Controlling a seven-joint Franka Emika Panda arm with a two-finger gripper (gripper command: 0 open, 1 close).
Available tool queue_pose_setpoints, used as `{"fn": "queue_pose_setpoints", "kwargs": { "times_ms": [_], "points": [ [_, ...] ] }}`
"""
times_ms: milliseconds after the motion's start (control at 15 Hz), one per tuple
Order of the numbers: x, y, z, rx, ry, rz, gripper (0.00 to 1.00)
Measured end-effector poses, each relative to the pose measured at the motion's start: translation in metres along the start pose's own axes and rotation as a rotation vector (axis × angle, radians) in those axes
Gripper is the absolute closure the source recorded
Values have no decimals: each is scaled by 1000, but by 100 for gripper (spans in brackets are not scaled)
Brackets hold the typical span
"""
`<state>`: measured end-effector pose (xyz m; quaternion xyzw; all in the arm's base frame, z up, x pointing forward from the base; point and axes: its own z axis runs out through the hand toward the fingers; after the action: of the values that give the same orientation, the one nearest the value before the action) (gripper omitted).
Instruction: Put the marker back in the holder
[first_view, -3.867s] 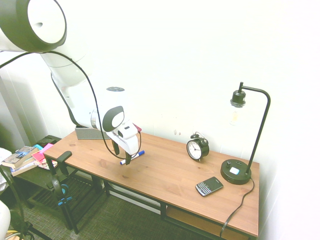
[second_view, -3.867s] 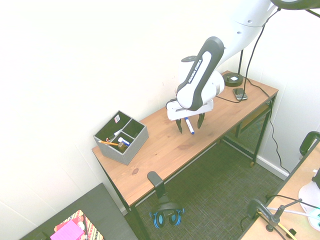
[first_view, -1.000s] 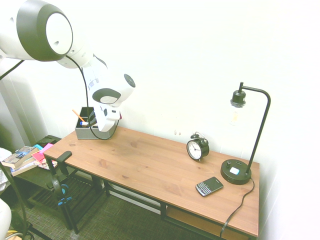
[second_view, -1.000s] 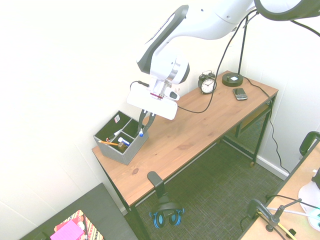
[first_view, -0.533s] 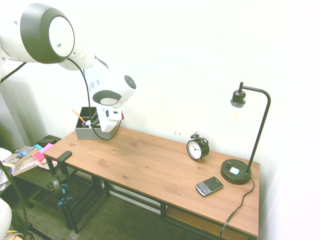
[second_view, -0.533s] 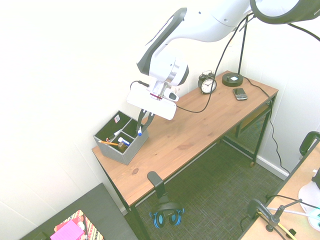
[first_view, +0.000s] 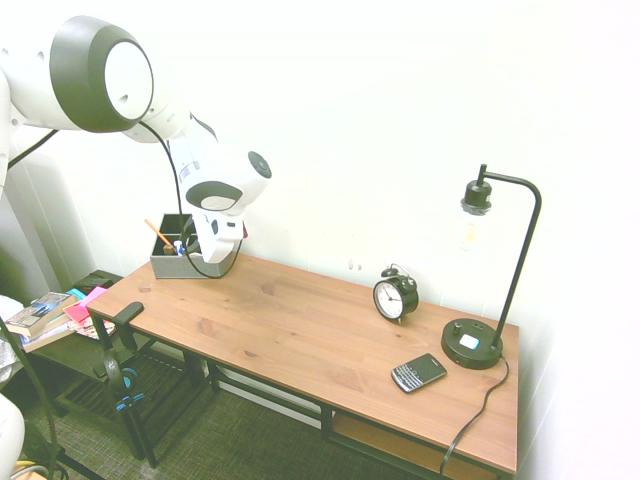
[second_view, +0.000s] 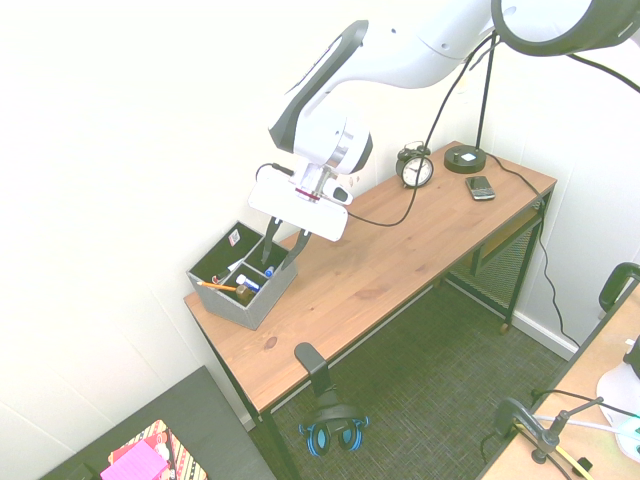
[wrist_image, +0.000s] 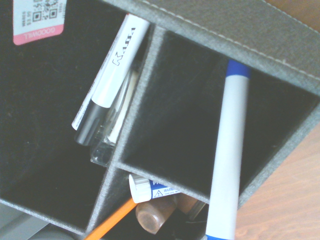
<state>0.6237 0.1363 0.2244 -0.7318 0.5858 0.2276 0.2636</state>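
Observation:
The marker (wrist_image: 227, 150), white with a blue cap, stands leaning inside a corner compartment of the grey holder (second_view: 255, 300), its capped end against the outer wall. In the second exterior view its blue tip (second_view: 268, 272) shows just inside the holder's compartment nearest the arm. My gripper (second_view: 283, 258) hangs right above that compartment, pointing down at a slant, fingers a little apart on either side of the marker's top. The first exterior view shows the holder (first_view: 170, 266) at the desk's far left corner with my gripper (first_view: 193, 245) over it.
The holder's other compartments hold an orange pencil (second_view: 215, 286), a white pen with a black cap (wrist_image: 107, 80) and a small blue-labelled tube (wrist_image: 150, 187). Further along the wooden desk (first_view: 300, 330) stand an alarm clock (first_view: 395, 295), a phone (first_view: 418, 372) and a black lamp (first_view: 475, 345).
The arm has carried the marker from the middle of the desk to the holder. In the last half second the gripper sank slightly and its fingers spread; the marker now rests in the compartment.

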Motion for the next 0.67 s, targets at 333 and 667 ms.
{"fn": "queue_pose_setpoints", "kwargs": {
  "times_ms": [333, 667],
  "points": [
    [-69, 17, -74, -142, 244, -213, 0],
    [-90, 63, -116, -333, 473, -413, 0]
  ]
}}
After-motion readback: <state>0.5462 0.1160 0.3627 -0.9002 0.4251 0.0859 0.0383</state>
